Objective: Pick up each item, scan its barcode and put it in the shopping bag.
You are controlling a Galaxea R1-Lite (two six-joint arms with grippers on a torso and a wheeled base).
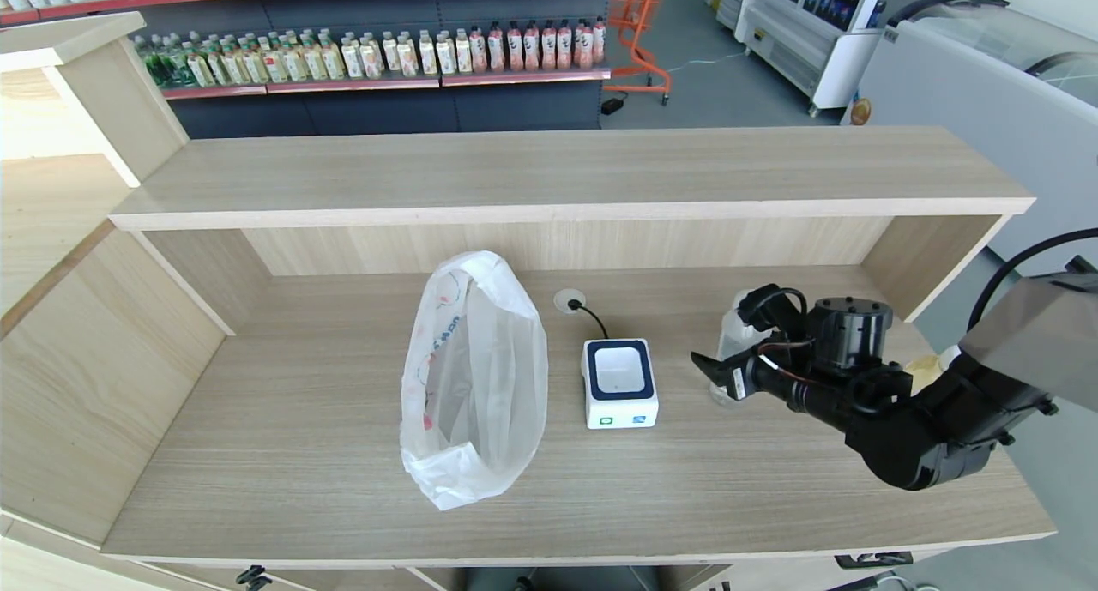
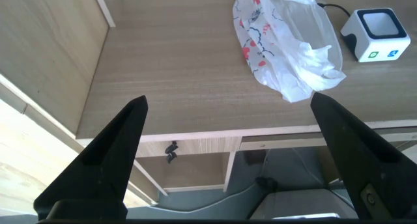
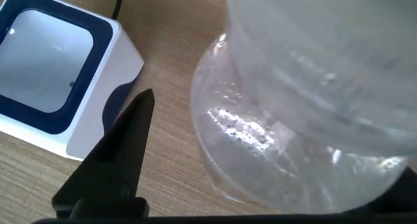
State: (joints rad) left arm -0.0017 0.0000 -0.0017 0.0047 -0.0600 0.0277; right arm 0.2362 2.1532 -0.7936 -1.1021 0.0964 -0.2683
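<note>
**Q:** Where is the item, and what holds it?

**A:** The clear bottle (image 1: 736, 338) stands upright on the counter (image 1: 300, 454), just right of the scanner (image 1: 619, 383). The right gripper (image 1: 720, 375) straddles its lower body with the jaws apart. One finger (image 3: 117, 159) shows bare wood between itself and the bottle wall, so the grasp appears not yet made. No barcode can be made out.

**Q:** Why is the rest laid out this way?

**A:** The scanner sits window-up between the bottle and the shopping bag (image 1: 472, 376). An item carried left would therefore pass over the glass before reaching the bag's gaping mouth. The left gripper (image 2: 229, 103) hangs off the counter's near-left edge, fingers spread and empty. It is well apart from the bag, probably parked out of the way.
</note>
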